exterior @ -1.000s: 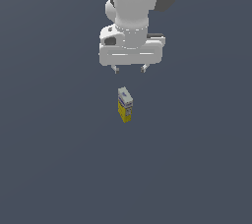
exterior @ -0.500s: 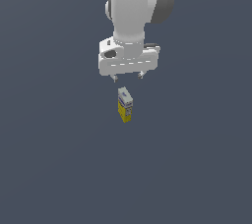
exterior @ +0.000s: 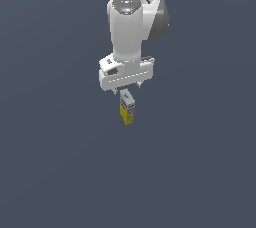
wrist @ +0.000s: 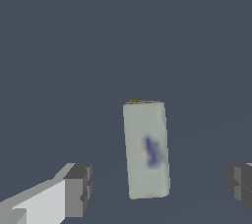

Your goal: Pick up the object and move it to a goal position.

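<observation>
The object [exterior: 126, 109] is a small upright box with a yellow body and a white-grey top bearing blue marks, standing on the dark grey floor. My gripper [exterior: 127, 88] hangs just above it, open, its short fingertips close over the box's top. In the wrist view the object's top [wrist: 146, 149] lies between the two dark fingertips [wrist: 78, 190], apart from both, nearer the middle of the gap.
Around the box there is only the flat dark grey floor [exterior: 200, 172]. The white arm [exterior: 132, 27] rises above the gripper.
The gripper has come down and shifted toward the box, from well above it to just over its top. The box has not moved.
</observation>
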